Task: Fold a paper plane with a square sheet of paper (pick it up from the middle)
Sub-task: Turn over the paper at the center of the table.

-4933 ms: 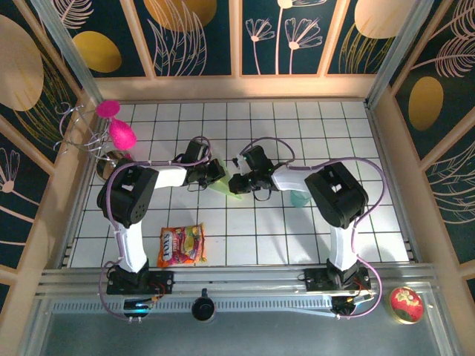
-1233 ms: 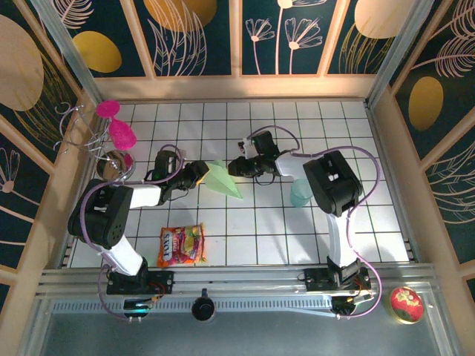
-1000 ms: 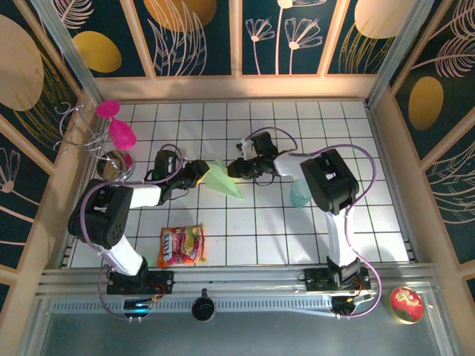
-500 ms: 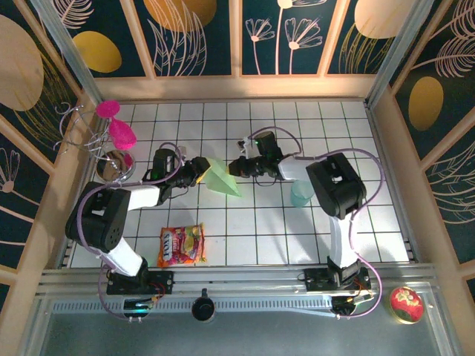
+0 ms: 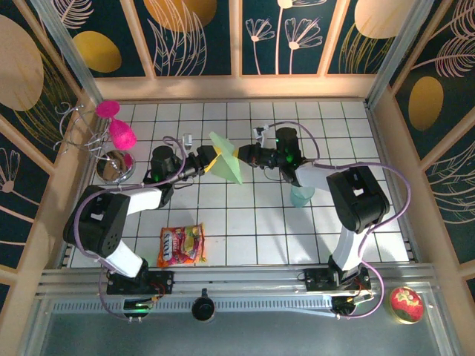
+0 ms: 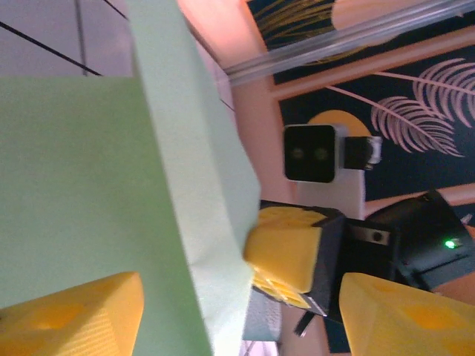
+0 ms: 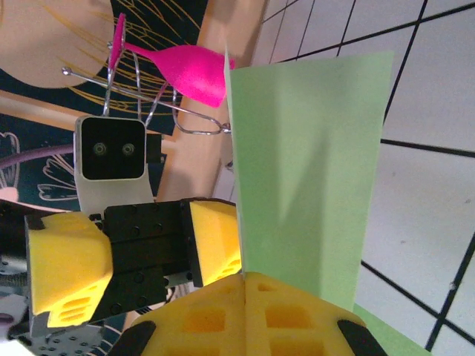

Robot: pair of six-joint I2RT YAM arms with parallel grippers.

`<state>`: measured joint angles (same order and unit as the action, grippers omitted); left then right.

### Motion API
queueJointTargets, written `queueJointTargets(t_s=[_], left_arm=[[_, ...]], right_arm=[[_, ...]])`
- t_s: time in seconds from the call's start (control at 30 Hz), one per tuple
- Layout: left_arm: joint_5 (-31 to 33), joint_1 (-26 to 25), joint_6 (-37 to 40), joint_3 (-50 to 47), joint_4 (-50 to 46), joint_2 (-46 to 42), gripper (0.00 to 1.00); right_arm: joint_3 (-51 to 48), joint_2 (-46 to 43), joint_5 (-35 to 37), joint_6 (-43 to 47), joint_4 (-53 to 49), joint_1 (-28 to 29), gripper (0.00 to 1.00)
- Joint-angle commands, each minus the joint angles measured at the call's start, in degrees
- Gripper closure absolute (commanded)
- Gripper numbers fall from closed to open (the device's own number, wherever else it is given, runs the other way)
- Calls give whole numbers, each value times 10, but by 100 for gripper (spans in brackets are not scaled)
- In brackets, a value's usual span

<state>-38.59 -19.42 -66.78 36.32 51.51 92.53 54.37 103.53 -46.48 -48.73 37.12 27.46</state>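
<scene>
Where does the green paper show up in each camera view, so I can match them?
Top external: the green paper is just left of centre, over the table.
Left wrist: green paper on the left side, top to bottom.
Right wrist: green paper at centre, an upright strip.
Shared landmark: the white gridded table.

The paper plane (image 5: pixel 226 165) is up off the white tiles, a pale mint-green folded piece at the middle of the table. From above it reads as a long triangle, broad end toward the far side, sharp tip pointing near and slightly right. Close in from the left wrist, its layers (image 6: pixel 74 185) overlap, one long fold edge running diagonally. From the right wrist, a panel (image 7: pixel 304 170) stands upright with a soft crease, its lower edge pinched in the right gripper (image 7: pixel 245 285).
</scene>
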Motion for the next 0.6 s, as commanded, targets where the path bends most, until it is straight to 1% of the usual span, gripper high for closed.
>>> queueJointTargets(t_s=[0.0, 0.07, 0.23, 0.33, 0.43, 0.57], left_arm=[[-30, -6, -26, 8, 80, 21, 34], [-37, -10, -31, 12, 91, 27, 38], [-36, -18, -18, 17, 79, 34, 44], [-39, -21, -12, 20, 72, 37, 49], [-54, -24, -13, 26, 82, 41, 56], [-70, -27, -18, 37, 95, 50, 61]], right_arm=[[-12, -21, -19, -52, 65, -1, 100], [-16, -21, -22, -66, 78, -1, 100], [-21, -21, -30, -89, 100, -1, 100], [-22, -22, -34, -102, 114, -2, 100], [-23, -19, -39, -113, 123, -2, 100], [-28, -16, -44, -127, 131, -2, 100]])
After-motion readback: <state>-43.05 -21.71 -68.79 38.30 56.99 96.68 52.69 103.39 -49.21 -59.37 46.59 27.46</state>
